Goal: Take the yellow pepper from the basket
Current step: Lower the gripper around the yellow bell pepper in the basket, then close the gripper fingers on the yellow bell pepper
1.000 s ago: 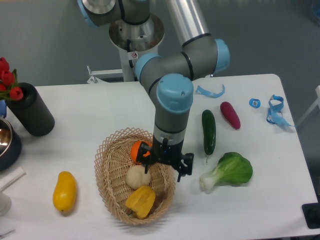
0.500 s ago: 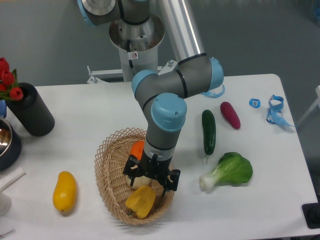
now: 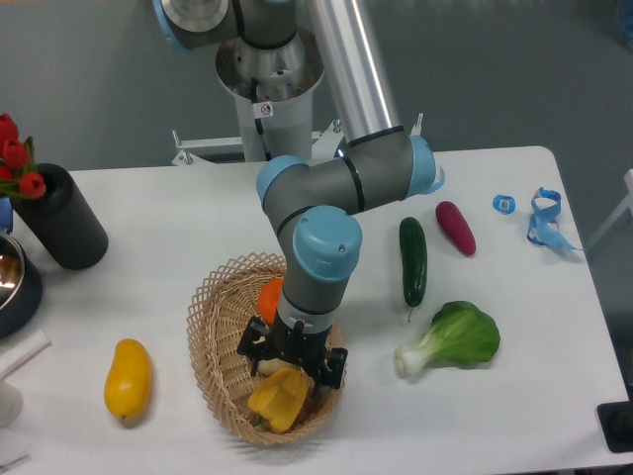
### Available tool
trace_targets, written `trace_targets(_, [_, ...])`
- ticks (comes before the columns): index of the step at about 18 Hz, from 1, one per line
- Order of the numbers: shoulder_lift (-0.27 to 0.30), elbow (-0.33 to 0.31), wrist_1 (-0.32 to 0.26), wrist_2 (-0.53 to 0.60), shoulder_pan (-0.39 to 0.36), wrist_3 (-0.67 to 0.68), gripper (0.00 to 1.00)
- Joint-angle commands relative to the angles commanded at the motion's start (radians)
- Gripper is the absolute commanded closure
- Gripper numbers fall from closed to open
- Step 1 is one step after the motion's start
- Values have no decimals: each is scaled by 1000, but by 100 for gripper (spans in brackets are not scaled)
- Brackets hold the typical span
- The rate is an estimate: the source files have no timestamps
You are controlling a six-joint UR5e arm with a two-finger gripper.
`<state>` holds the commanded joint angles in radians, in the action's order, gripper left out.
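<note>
A white table (image 3: 198, 213) stands before a grey wall. Since 1 second ago the gripper (image 3: 290, 368) has dropped lower and leftward into the basket (image 3: 213, 341), its fingers spread open just over the yellow pepper (image 3: 278, 400) at the basket's front. A pale round fruit and an orange fruit (image 3: 269, 294) sit behind, mostly hidden by the arm. Left lies an elongated yellow fruit (image 3: 129, 378); right, a cucumber (image 3: 412, 259) and bok choy (image 3: 453, 338).
</note>
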<state>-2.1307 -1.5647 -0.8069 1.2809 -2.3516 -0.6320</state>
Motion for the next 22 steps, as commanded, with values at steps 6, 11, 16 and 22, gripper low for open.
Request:
trace_targets(6, [-15,0,0,3,2,0,0])
trace_targets(11, [-31,6,0,12,5,-2,0])
trace_targets(16, [-35,9,2,31,14,0,0])
trace_targets(22, [-43,9,8,31,20,2,0])
